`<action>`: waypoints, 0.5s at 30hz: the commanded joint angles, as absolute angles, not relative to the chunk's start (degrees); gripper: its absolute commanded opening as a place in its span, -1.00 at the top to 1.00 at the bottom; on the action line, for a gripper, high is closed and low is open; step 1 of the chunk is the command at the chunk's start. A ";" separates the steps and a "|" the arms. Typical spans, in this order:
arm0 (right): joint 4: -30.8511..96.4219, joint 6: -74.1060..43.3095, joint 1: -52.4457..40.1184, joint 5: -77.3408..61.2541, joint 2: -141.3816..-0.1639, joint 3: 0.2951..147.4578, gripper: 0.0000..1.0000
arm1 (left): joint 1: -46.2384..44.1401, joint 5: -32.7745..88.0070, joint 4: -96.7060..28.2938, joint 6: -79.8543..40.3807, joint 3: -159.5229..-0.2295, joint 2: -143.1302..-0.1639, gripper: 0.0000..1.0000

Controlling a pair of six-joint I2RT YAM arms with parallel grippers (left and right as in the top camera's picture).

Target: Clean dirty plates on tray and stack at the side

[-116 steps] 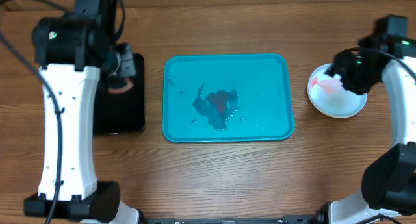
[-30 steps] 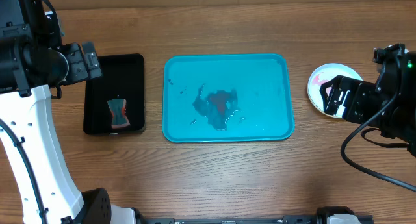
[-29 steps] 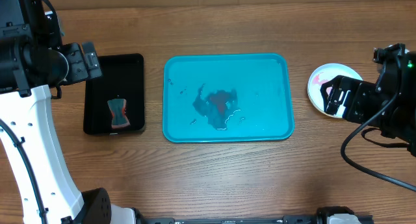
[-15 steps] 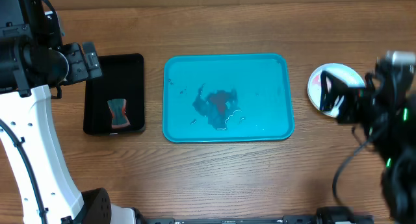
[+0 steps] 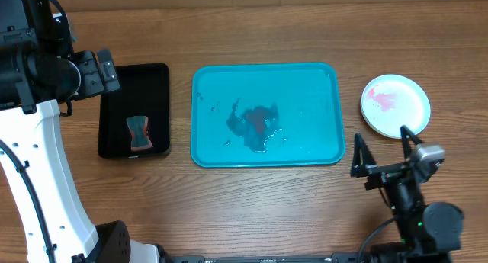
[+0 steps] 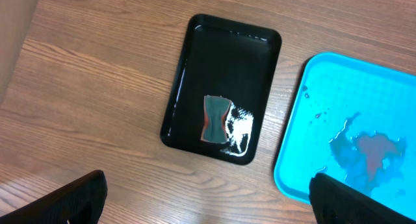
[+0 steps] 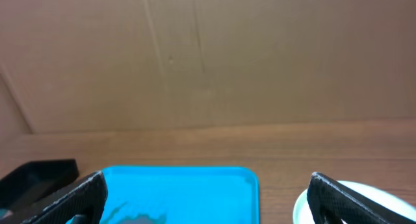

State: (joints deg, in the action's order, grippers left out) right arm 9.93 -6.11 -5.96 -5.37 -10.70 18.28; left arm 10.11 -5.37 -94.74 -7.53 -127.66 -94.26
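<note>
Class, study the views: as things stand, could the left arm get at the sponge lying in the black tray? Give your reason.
Probably yes. The sponge lies uncovered in the black tray, and the left arm hangs above with jaws open, nothing between.

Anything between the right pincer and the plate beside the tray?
Nothing visible. The open right pincer sits just short of the plate, with only bare table between them. The tray lies off to the left, clear of that path.
</note>
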 commanded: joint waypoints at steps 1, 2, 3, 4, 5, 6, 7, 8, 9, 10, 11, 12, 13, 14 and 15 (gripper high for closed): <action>4.56 -5.98 -7.11 -5.17 -6.39 11.25 -1.00 | 9.58 -5.02 -94.67 -8.36 -128.25 -94.50 -1.00; 2.94 -5.98 -7.25 -5.19 -5.54 9.50 -1.00 | 9.58 -5.02 -94.67 -8.36 -128.25 -94.50 -1.00; 1.54 -5.98 -7.35 -5.19 -4.73 7.92 -1.00 | 9.58 -5.02 -94.67 -8.36 -128.25 -94.50 -1.00; 0.47 -5.98 -7.51 -5.19 -3.77 6.37 -1.00 | 9.58 -5.02 -94.67 -8.36 -128.25 -94.50 -0.99; -0.12 -5.98 -7.60 -5.19 -3.01 5.23 -1.00 | 9.58 -5.02 -94.67 -8.36 -128.25 -94.50 -0.99; -0.54 -5.98 -7.73 -5.17 -2.26 4.29 -1.00 | 9.58 -5.02 -94.67 -8.36 -128.25 -94.50 -1.00; -0.62 -5.98 -7.84 -5.17 -1.63 3.57 -1.00 | 9.58 -5.02 -94.67 -8.36 -128.25 -94.50 -0.99; -0.62 -5.98 -7.84 -5.19 -1.06 2.96 -1.00 | 9.58 -5.02 -94.67 -8.36 -128.25 -94.50 -0.99; -0.60 -5.96 -7.84 -5.17 -0.67 2.52 -1.00 | 9.58 -5.02 -94.67 -8.36 -128.25 -94.50 -0.99; -0.58 -5.96 -7.84 -5.17 -0.30 2.09 -1.00 | 9.56 -5.02 -94.67 -8.36 -128.25 -94.50 -0.99; -0.64 -5.93 -7.84 -5.17 -0.12 1.56 -1.00 | 9.58 -5.02 -94.67 -8.36 -128.25 -94.50 -0.99; -0.58 -5.96 -7.84 -5.17 -0.12 1.15 -1.00 | 9.58 -5.02 -94.67 -8.36 -128.25 -94.50 -1.00; -0.64 -5.96 -7.84 -5.19 -0.12 0.56 -1.00 | 9.58 -5.02 -94.67 -8.36 -128.25 -94.50 -0.99; 0.25 -5.96 -7.84 -5.19 -0.12 0.40 -1.00 | 9.58 -5.02 -94.67 -8.36 -128.25 -94.50 -1.00; 1.17 -6.00 -7.88 -5.28 -0.12 0.45 -1.00 | 9.58 -5.02 -94.67 -8.36 -128.25 -94.50 -1.00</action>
State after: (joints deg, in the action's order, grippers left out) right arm 0.38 -6.13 -7.35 -5.48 -0.84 1.41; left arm 10.11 -5.34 -94.74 -7.53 -127.66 -94.26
